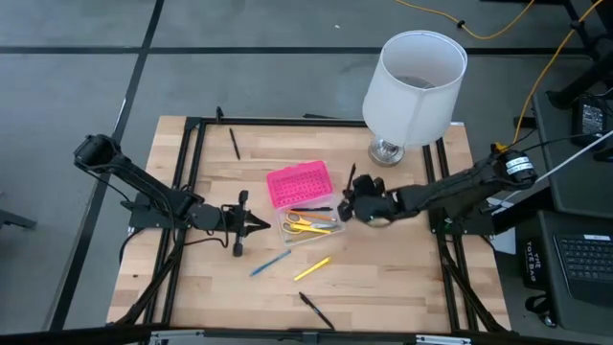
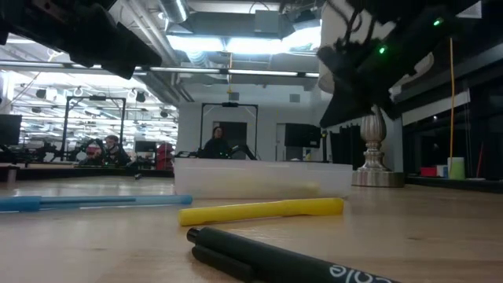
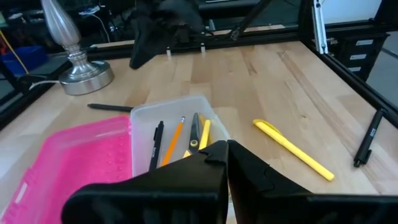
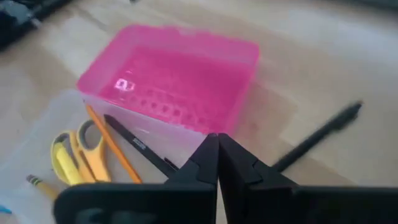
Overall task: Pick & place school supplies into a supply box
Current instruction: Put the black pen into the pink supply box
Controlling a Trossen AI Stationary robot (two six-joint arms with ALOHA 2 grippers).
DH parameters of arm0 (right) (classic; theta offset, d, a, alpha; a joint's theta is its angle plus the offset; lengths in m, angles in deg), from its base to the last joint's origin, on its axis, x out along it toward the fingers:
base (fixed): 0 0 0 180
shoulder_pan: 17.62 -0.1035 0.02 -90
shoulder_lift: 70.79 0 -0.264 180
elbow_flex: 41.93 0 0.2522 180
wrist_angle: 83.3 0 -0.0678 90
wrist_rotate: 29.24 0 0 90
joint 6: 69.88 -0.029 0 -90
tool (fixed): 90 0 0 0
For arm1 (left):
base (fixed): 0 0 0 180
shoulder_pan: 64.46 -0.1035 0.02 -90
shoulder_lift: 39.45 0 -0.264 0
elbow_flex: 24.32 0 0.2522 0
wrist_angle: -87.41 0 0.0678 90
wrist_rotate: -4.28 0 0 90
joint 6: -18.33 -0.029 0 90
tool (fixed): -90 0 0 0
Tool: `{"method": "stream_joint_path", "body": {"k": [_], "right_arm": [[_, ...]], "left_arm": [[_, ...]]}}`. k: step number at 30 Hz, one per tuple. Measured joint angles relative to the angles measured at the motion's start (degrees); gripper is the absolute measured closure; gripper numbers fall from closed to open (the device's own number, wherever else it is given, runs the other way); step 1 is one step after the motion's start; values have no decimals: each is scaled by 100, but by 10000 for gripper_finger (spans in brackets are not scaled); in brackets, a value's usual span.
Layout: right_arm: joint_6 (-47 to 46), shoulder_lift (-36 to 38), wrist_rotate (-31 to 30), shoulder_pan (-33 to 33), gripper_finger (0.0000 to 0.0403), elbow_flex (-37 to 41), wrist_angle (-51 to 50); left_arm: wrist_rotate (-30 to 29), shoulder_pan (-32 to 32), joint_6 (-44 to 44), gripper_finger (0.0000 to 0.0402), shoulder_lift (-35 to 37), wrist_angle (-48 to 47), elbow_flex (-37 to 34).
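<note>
Pens like the yellow pen (image 1: 312,268) look light, stiff and slick, best pinched mid-barrel; both arms' jaws are pressed together, empty.

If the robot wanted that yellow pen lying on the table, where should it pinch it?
Probably mid-barrel, coming straight down from above. The yellow pen lies flat and diagonal on bare wood, apart from the blue pen, so fingers closing across its thin width have room on both sides.
</note>
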Motion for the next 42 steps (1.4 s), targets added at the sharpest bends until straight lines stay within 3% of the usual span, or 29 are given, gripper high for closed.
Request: {"method": "stream_joint_path", "body": {"k": [3, 7, 12, 19, 26, 36, 42], "right_arm": [[-419, -2, 520, 428, 398, -1, -332], [-1039, 0, 742, 841, 394, -1, -605], [-1195, -1, 808, 1094, 399, -1, -564], [-1414, -102, 1360, 1294, 400, -1, -649], [-1482, -268, 1492, 1552, 401, -114, -847], [-1024, -821, 1415, 1819, 400, -1513, -2423], [-1197, -885, 1285, 1819, 396, -1539, -2514]], "left_arm": [[0, -1, -113, 398, 0, 0, 0], [0, 0, -116, 398, -1, 12, 0], [0, -1, -271, 398, -2, 25, 0], [-1, -1, -414, 398, -2, 46, 0], [-2, -1, -778, 398, -2, 216, 2], [-4, -1, -863, 398, -4, 214, 2], [-2, -1, -863, 400, -3, 214, 2]]}}
